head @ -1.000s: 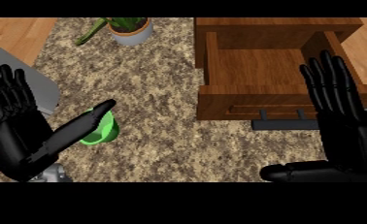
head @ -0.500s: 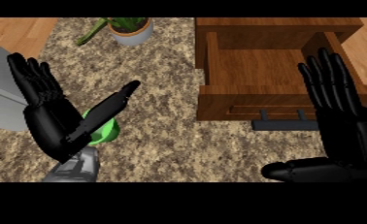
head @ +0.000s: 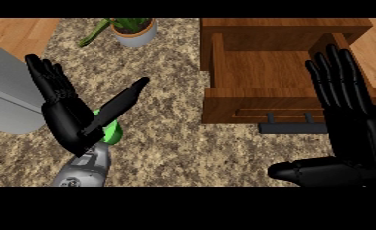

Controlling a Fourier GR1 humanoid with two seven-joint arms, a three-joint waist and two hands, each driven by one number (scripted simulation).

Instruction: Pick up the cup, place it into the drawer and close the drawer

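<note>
A green cup [head: 112, 132] stands on the speckled counter, mostly hidden behind my left hand [head: 67, 116]. That hand is open, fingers straight and pointing up, thumb stretched toward the upper right, palm right beside the cup. The wooden drawer [head: 220, 94] is pulled open at the right, its inside bare, with a dark handle [head: 292, 128] on its front. My right hand [head: 345, 119] is open with fingers up, in front of the drawer's right side, thumb low at the bottom right.
A potted plant [head: 132, 29] sits at the back of the counter. A grey appliance [head: 16, 99] fills the left edge. Wooden floor shows at the top left corner.
My left hand has risen and moved right over the cup, now covering most of it. The right hand has barely shifted.
</note>
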